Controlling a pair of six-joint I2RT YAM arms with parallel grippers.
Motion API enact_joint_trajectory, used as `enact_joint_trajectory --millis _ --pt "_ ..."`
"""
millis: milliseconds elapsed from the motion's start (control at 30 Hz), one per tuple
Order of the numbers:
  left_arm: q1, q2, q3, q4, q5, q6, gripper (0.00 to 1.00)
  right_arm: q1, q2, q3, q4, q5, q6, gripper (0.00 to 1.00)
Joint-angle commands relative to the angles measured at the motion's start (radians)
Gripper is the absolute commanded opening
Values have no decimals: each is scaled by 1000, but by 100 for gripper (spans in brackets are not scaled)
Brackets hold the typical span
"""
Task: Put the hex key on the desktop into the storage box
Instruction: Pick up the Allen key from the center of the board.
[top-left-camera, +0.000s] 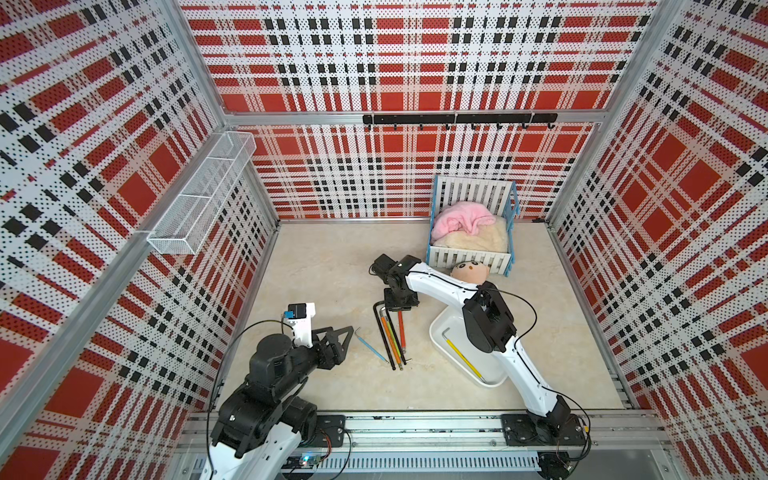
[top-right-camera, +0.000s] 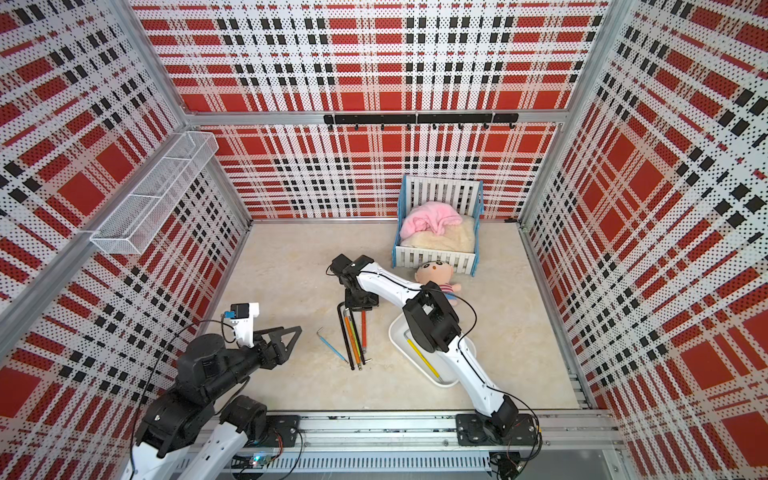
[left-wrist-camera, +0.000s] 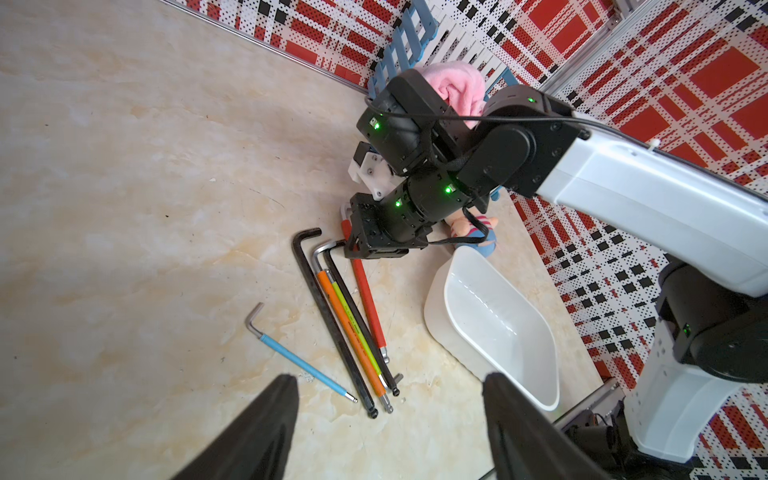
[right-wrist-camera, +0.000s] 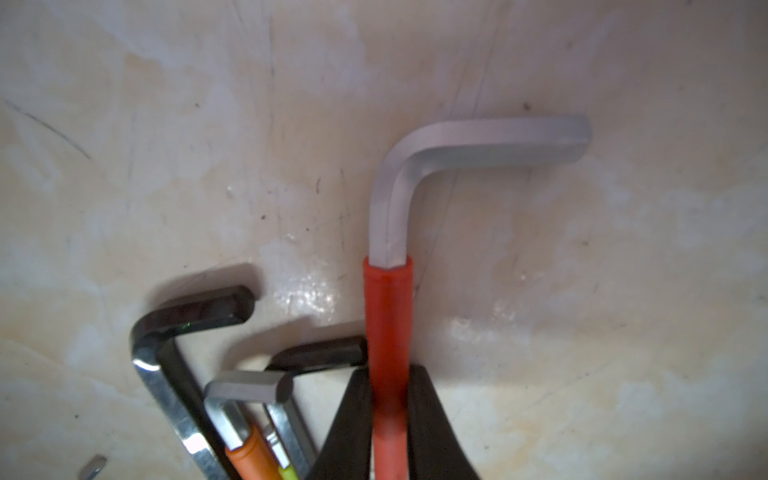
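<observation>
On the beige desktop (top-left-camera: 316, 270), my right gripper (top-left-camera: 400, 310) (top-right-camera: 361, 309) (right-wrist-camera: 389, 399) is shut on a red-sleeved hex key (top-left-camera: 401, 328) (top-right-camera: 363, 328) (left-wrist-camera: 368, 299) (right-wrist-camera: 388, 299), pinching the sleeve just below its silver bend. The key lies flat. Beside it are black, orange and green hex keys (top-left-camera: 388, 336) (left-wrist-camera: 345, 324), and a blue one (top-left-camera: 371, 347) (left-wrist-camera: 299, 363) lies apart to the left. The white storage box (top-left-camera: 442, 328) (top-right-camera: 401, 332) (left-wrist-camera: 498, 324) sits to the right and holds a yellow hex key (top-left-camera: 464, 360) (top-right-camera: 424, 359). My left gripper (top-left-camera: 347, 336) (top-right-camera: 297, 332) (left-wrist-camera: 390, 378) hovers open near the blue key.
A white-slatted crib (top-left-camera: 471, 237) with pink cloth stands at the back right, and a plush doll (top-left-camera: 469, 272) lies in front of it under my right arm. A wire basket (top-left-camera: 199, 195) hangs on the left wall. A black hook rail (top-left-camera: 457, 118) runs along the back wall.
</observation>
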Motion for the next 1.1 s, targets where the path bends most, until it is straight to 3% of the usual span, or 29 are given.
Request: enact_joint_trajectory --millis 0,700,1067 --pt "10 0 -3 -1 9 16 76 -9 51 -7 -34 35 34 0" --pt "10 -1 -3 -1 9 17 76 -22 -103 61 -65 112 11 0" --pt "11 -3 -3 -1 9 17 76 -33 -174 76 -57 150 -93 0"
